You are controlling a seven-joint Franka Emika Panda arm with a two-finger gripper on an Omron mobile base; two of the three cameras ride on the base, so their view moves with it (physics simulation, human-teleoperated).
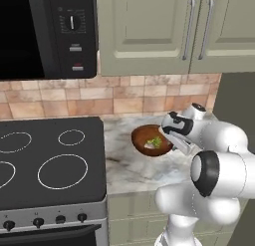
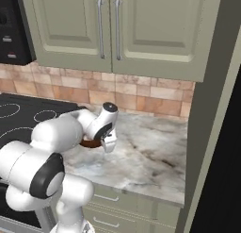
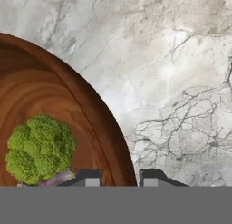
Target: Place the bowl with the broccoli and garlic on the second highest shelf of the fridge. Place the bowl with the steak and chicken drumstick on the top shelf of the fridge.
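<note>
**A:** Where was the bowl [image 1: 152, 140] when you looked?

**B:** It sat on the marble counter [image 1: 129, 165], near the wall and just beside the stove [image 1: 50, 160]. The broccoli [image 3: 40, 148] lay inside it. A small pale thing poked out from under the broccoli. That may have been the garlic, but you could not tell for sure.

**A:** And where was your gripper [image 3: 118, 177]?

**B:** It hung right over the bowl's rim. In the hand view one fingertip [image 3: 87, 177] was on the inside of the rim and the other was on the outside, over the counter. So the fingers were apart, with the wall of the bowl between them. They were not squeezing it yet, as far as you could see.

**A:** How would the bowl feel to lift?

**B:** It looked like wood, so you could guess it was hard and would not bend or break. It was likely light too. But the side was smooth and sloped, so it could slip.

**A:** Where should you have grabbed it?

**B:** Right on the rim, where the fingers were. You would have needed a firm pinch. You would also have had to keep the bowl flat, or the broccoli could roll out on the way to the fridge.
</note>
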